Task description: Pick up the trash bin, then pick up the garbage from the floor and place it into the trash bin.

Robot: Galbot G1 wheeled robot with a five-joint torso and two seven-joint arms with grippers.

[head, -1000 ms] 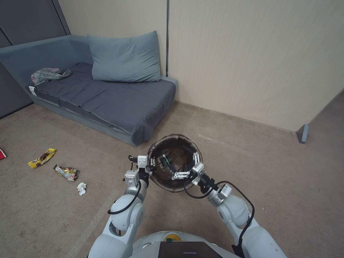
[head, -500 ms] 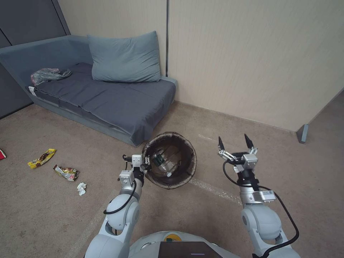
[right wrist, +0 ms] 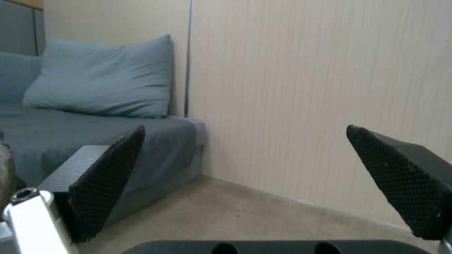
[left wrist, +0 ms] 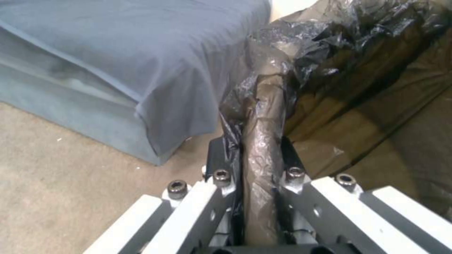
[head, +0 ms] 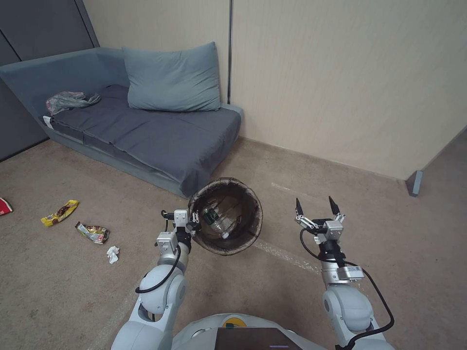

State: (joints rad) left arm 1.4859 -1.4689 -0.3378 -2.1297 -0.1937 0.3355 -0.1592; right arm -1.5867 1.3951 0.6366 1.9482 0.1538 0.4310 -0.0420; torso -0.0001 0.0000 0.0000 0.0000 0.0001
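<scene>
My left gripper [head: 193, 222] is shut on the bag-covered rim of the trash bin [head: 243, 194] and holds it above the floor [head: 389, 253], mouth tilted toward me. In the left wrist view the left gripper [left wrist: 254, 155] pinches the brown-lined rim [left wrist: 263, 106] from both sides. A clear bottle [head: 217, 221] with a green label lies inside. To the bin's right my right gripper [head: 316, 206] stands open and holds nothing; the right wrist view shows the right gripper [right wrist: 245, 141] with its fingers wide apart. Garbage lies far left: a yellow wrapper [head: 59, 212], a crumpled wrapper [head: 92, 232], a white tissue [head: 112, 253].
A grey sofa [head: 146, 136] with a pillow [head: 172, 78] stands behind the bin, a plastic bag [head: 70, 100] on its far end. A beige wall [head: 340, 87] runs behind. A red scrap [head: 4, 206] lies at the left edge. Open carpet stretches right.
My right gripper has come out of the bin and swung away to the right, open. The bin, held in the left gripper, has drifted a little left. The camera has shifted slightly.
</scene>
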